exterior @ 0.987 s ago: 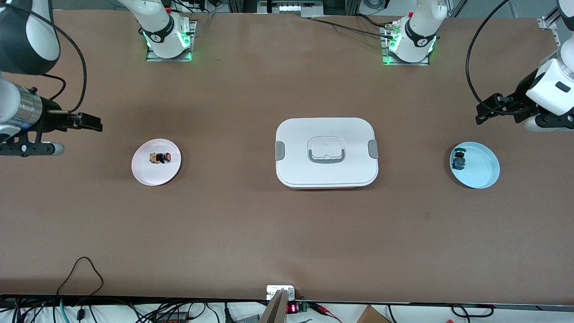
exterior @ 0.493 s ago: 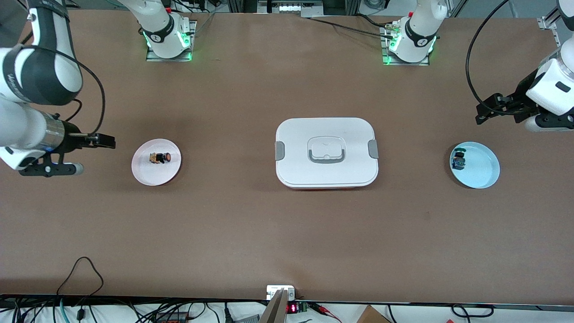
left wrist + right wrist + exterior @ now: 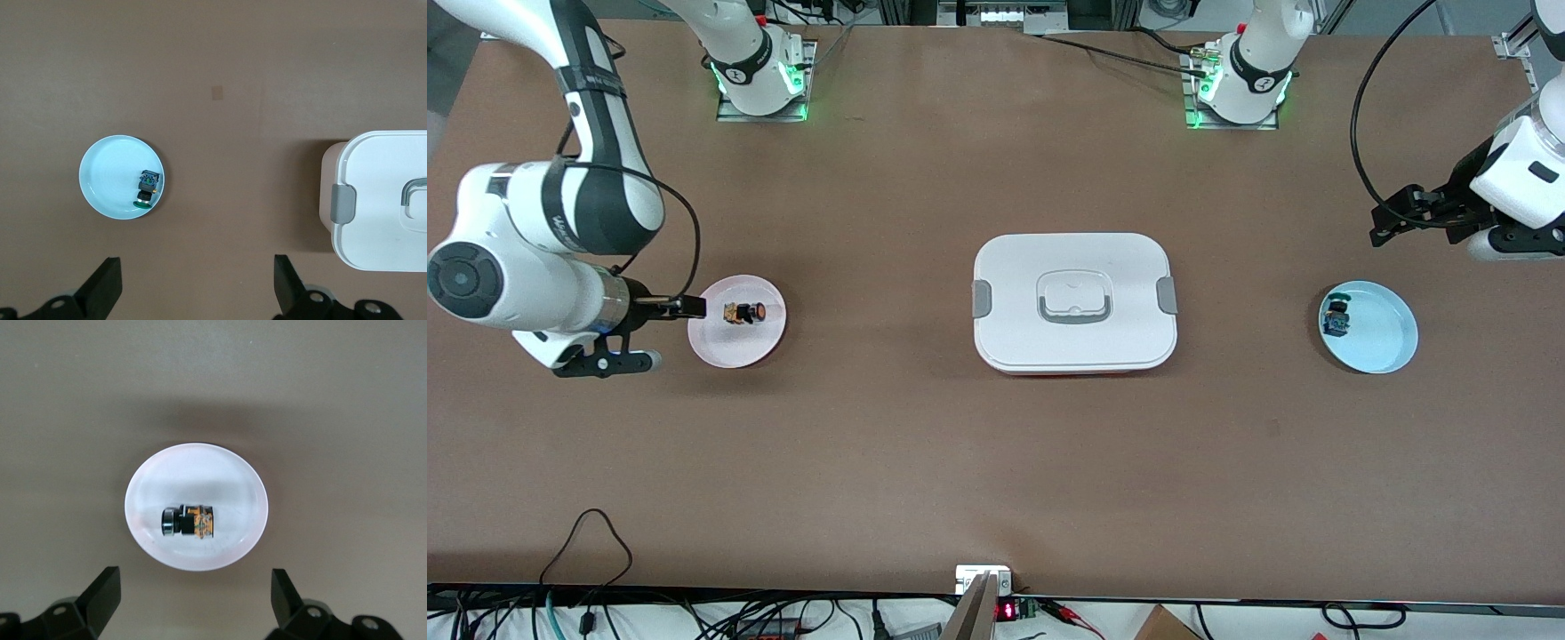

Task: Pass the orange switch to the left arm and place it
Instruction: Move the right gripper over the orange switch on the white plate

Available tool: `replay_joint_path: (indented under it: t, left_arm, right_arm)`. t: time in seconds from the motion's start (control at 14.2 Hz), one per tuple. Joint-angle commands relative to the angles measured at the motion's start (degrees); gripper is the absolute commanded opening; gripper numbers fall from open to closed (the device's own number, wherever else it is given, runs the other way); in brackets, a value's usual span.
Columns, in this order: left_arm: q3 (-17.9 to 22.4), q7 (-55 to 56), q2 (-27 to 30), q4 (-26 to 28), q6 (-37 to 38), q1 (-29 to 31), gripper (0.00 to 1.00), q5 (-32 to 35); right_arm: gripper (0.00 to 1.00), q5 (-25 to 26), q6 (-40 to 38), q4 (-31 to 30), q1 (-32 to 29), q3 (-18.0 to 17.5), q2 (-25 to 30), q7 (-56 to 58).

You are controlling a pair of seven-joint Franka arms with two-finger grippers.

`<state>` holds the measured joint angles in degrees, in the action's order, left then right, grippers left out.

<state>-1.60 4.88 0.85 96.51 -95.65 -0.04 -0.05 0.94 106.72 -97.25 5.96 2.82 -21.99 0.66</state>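
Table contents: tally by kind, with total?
Switches: 2, the orange switch on the pink plate and the blue-green switch on the light blue plate.
Plates: 2.
Lidded boxes: 1, the box mid-table between the plates.
Total: 5.

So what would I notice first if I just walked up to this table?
Probably the big white box in the middle of the table. Then the right hand, open, over the edge of the pink plate that holds the tiny orange switch. The left hand waits open above the table near the blue plate.
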Motion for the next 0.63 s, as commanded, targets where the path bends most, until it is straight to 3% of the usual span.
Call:
replay_joint_path:
  t: [0.0, 0.35, 0.56]
  left_arm:
    - [-0.2, -1.2, -0.4, -1.4, 1.3, 0.2, 1.0, 0.5]
    - [-0.2, -1.2, -0.4, -1.4, 1.3, 0.2, 1.0, 0.5]
    - [-0.2, -1.2, -0.4, -1.4, 1.3, 0.2, 1.0, 0.5]
  right_arm:
    - [1.0, -0.2, 7.2, -6.4, 0.0, -0.1, 1.2, -0.2]
    - [1.0, -0.5, 21.8, -17.3, -0.1, -0.2, 0.9, 0.5]
    - [1.0, -0.5, 23.0, -18.3, 0.0, -0.2, -0.2, 0.6]
